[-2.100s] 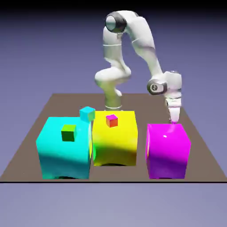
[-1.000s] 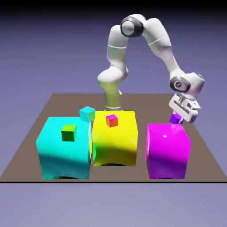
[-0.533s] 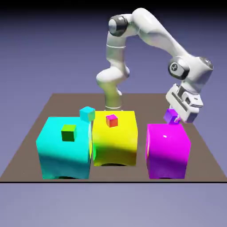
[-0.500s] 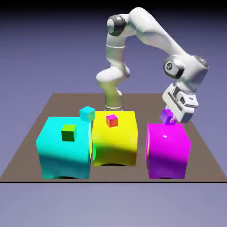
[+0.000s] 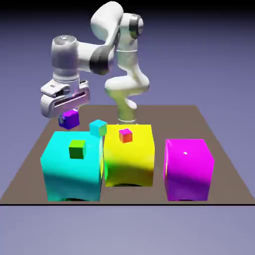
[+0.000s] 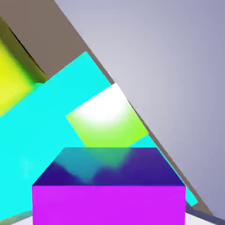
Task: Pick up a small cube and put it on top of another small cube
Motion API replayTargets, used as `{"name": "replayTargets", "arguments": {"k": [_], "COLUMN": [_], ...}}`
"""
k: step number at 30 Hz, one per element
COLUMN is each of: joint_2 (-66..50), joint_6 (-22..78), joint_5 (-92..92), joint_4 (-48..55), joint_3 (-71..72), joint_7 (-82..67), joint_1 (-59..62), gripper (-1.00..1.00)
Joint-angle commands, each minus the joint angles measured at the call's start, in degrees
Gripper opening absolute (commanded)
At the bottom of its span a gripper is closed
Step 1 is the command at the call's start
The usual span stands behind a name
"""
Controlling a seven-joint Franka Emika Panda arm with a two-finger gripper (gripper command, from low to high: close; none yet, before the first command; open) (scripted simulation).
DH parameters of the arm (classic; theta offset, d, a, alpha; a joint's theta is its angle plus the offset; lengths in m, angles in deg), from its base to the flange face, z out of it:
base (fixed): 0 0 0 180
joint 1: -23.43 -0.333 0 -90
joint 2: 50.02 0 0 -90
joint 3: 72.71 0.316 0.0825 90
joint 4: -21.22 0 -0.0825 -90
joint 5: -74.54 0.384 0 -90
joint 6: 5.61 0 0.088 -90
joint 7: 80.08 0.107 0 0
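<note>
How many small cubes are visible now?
4: purple cube in the gripper, green cube on the cyan block, cyan cube behind it, red cube on the yellow block.

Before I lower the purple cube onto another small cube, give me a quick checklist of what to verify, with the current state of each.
1. Pincer shut on the small purple cube: ok; the cube hangs above the table in the exterior view and fills the bottom of the hand view.
2. A target in sight: ok; the small green cube on the big cyan block shows just beyond the held cube.
3. Green cube's top bare: ok.
4. Held cube directly above the green cube: not ok; it hangs above the cyan block's far left corner.
5. Small cyan cube and small red cube clear of the path: ok.
</note>
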Motion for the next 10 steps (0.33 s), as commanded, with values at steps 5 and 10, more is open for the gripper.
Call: {"name": "replayTargets", "arguments": {"k": [5, 10], "joint_2": [-4.02, -1.08], "joint_6": [-10.2, -2.73], "joint_5": [2.52, 0.63], "joint_4": [-7.05, -1.86], "joint_3": [-0.32, -0.09], "joint_7": [-1.76, -0.45], "joint_1": [4.0, 3.12], "gripper": [-1.0, 1.0]}}
